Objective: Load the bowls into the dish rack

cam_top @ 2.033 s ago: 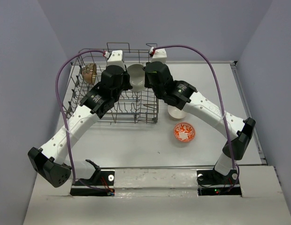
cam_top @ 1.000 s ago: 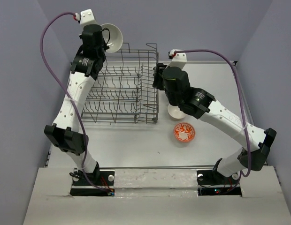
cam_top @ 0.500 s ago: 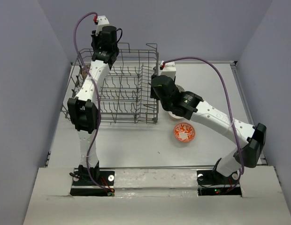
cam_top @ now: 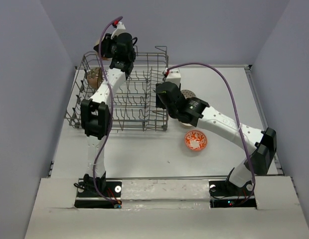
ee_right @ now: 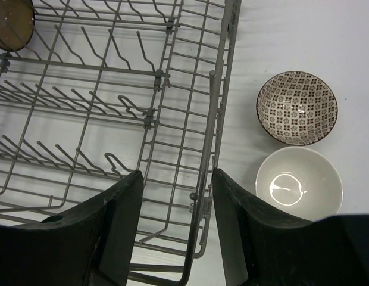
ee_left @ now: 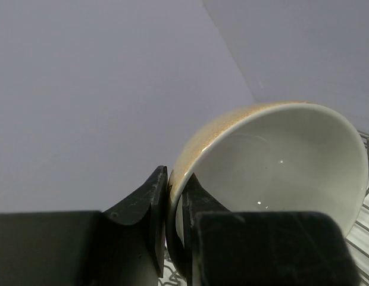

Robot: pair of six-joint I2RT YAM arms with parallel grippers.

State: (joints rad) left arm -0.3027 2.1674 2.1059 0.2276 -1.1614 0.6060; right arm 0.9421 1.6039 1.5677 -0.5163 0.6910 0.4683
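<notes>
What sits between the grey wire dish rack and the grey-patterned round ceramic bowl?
Nothing: only bare white table separates the dish rack from the grey-patterned bowl, shown in the right wrist view.

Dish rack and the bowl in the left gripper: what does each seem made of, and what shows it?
Dish rack: probably coated metal wire, matt grey; thin bent rods. Held bowl: likely glazed ceramic; glossy cream inside with glints, speckled brown outside.

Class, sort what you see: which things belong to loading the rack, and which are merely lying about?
Job: dish rack; held bowl in left gripper; brown bowl; patterned bowl; white bowl; orange-red bowl.
Not the job: purple cables; table.
</notes>
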